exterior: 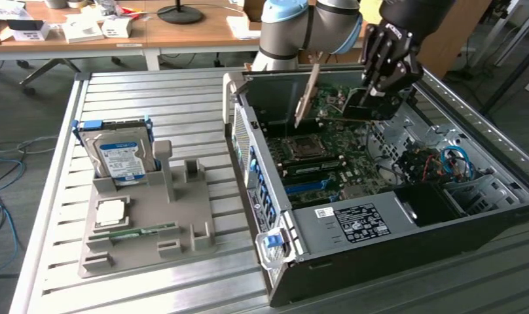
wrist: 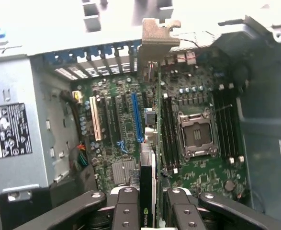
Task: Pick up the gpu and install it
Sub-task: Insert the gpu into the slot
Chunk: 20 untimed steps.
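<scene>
Exterior view, computer case point(exterior: 404, 258): you see it lying open on the slatted metal table point(exterior: 160, 98), with the motherboard point(exterior: 321, 163) exposed inside.
Case contents: look in the wrist view for the empty processor socket point(wrist: 196, 134), a blue slot point(wrist: 136, 117) and a white slot point(wrist: 93, 120) on the board.
Grey holder point(exterior: 190, 216): it sits on the table at the exterior view's left, apart from the case.
Holder contents: you find a blue-labelled hard drive point(exterior: 120, 157) standing upright in its slot, a square silver chip point(exterior: 110, 210) lying flat, and a green memory stick point(exterior: 138, 230) lying in a groove.
Gripper point(wrist: 148, 211): its fingers point(wrist: 126, 206) are partly closed, clamping the gpu point(wrist: 148, 187) edge-on, one on each flat face.
Gpu position: it is above the open case, over the motherboard, with its pale bracket toward the case's slotted wall. It does not touch a slot yet.
</scene>
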Each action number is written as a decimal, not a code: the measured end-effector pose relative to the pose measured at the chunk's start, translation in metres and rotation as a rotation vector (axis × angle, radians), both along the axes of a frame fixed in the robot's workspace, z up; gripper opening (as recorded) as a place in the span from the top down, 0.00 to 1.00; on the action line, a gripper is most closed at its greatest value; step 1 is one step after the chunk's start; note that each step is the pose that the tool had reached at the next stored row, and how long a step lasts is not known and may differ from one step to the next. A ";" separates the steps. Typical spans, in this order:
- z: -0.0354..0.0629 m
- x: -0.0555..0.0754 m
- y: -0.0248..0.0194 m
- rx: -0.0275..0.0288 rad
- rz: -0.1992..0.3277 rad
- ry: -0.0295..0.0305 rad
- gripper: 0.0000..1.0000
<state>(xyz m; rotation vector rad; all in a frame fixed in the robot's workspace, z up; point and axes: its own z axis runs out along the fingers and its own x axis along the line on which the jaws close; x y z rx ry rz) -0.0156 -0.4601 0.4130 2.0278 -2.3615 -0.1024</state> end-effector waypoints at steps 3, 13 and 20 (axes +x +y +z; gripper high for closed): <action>-0.0001 0.000 0.0000 -0.0001 0.039 0.0000 0.74; -0.0003 0.000 0.0000 -0.0001 0.068 -0.0174 0.74; -0.0003 0.000 0.0000 0.0008 0.089 -0.0364 0.74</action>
